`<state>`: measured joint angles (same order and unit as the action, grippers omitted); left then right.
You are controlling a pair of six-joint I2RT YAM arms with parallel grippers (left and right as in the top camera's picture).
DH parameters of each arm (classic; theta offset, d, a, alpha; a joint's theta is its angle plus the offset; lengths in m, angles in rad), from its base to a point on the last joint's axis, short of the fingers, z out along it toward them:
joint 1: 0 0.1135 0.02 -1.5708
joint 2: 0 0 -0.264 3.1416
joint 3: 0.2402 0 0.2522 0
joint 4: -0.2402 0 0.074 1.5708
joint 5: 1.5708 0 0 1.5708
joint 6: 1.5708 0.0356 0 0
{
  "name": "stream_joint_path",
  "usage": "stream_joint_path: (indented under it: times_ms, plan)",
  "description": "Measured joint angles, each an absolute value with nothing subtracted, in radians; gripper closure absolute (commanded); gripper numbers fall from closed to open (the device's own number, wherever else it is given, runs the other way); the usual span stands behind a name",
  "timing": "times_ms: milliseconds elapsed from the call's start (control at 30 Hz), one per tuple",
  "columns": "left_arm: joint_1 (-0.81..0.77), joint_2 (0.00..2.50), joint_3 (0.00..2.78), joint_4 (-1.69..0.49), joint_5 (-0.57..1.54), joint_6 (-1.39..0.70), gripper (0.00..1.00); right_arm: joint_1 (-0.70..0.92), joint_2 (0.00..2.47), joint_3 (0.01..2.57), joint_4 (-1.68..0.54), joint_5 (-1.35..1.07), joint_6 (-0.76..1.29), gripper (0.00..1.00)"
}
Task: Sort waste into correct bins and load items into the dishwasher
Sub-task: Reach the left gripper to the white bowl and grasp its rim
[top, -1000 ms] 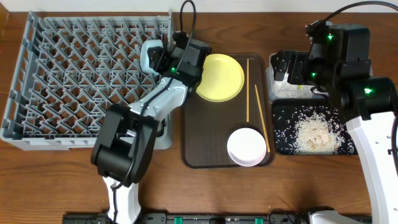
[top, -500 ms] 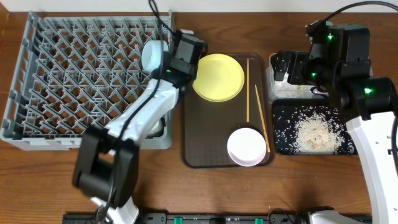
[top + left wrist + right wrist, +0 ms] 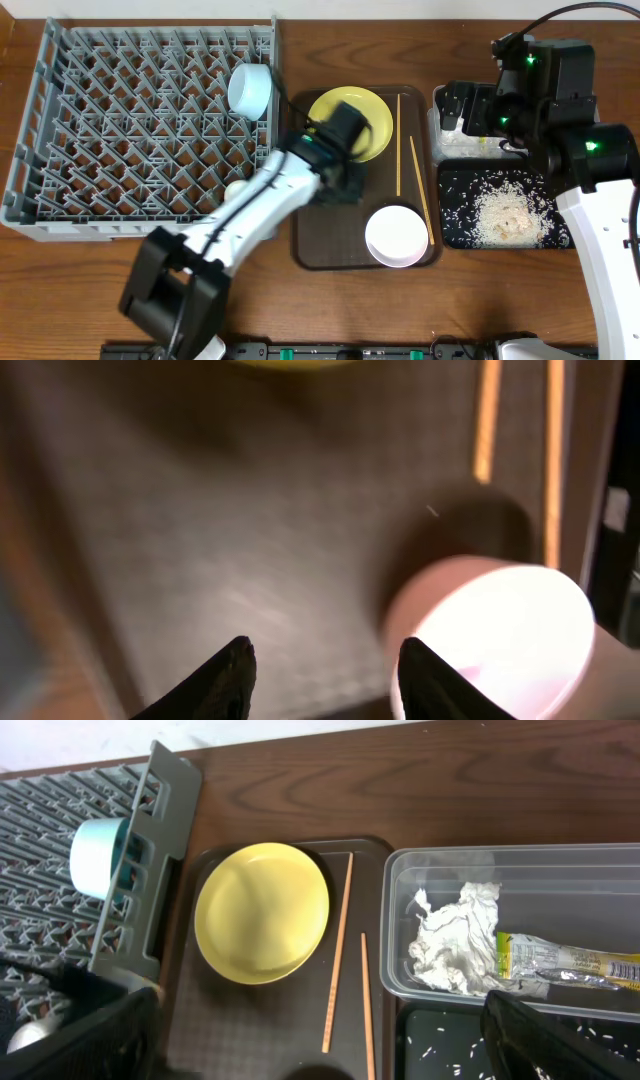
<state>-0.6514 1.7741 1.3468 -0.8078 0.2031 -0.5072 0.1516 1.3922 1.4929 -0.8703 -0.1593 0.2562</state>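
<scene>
My left gripper [image 3: 340, 190] hangs open over the brown serving tray [image 3: 320, 250], just left of the white bowl [image 3: 397, 236]. In the left wrist view nothing lies between its fingertips [image 3: 235, 672], and the white bowl [image 3: 500, 635] sits to their right. The yellow plate [image 3: 358, 120] and two chopsticks [image 3: 398, 145] lie on the tray. A light blue bowl [image 3: 250, 90] stands on its side in the grey dish rack [image 3: 110, 120]. My right gripper [image 3: 320, 1055] is wide open above the clear container. Tissue [image 3: 455, 945] and the wrapper [image 3: 560, 960] lie in the clear container [image 3: 400, 880]. Rice [image 3: 505, 212] covers the black tray [image 3: 455, 235].
A small white cup [image 3: 235, 189] sits at the rack's near right corner. The left arm stretches diagonally from the table's front edge across the rack's corner. The right arm stands over the clear container at the far right.
The left gripper has come away from the light blue bowl, which stays in the rack. It swung right and nearer over the brown tray. The right arm has not moved.
</scene>
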Motion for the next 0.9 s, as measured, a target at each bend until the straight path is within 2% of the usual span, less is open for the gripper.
stream_joint_path:
  times_ms: [233, 700, 800, 900]
  plan:
    - [-0.768, 1.846, 1.347, -0.802, 0.218, -0.635, 0.50, 0.152, 1.392, 1.493, -0.870, -0.159, 0.256, 0.01]
    - [-0.736, 1.964, 1.347, -0.765, 0.346, -0.665, 0.51, 0.152, 1.392, 1.493, -0.870, -0.159, 0.256, 0.01]
    - [-0.706, 2.012, 1.347, -0.749, 0.411, -0.647, 0.59, 0.152, 1.392, 1.493, -0.870, -0.159, 0.256, 0.01]
    - [-0.674, 2.043, 1.348, -0.751, 0.484, -0.627, 0.71, 0.152, 1.392, 1.493, -0.870, -0.159, 0.256, 0.01]
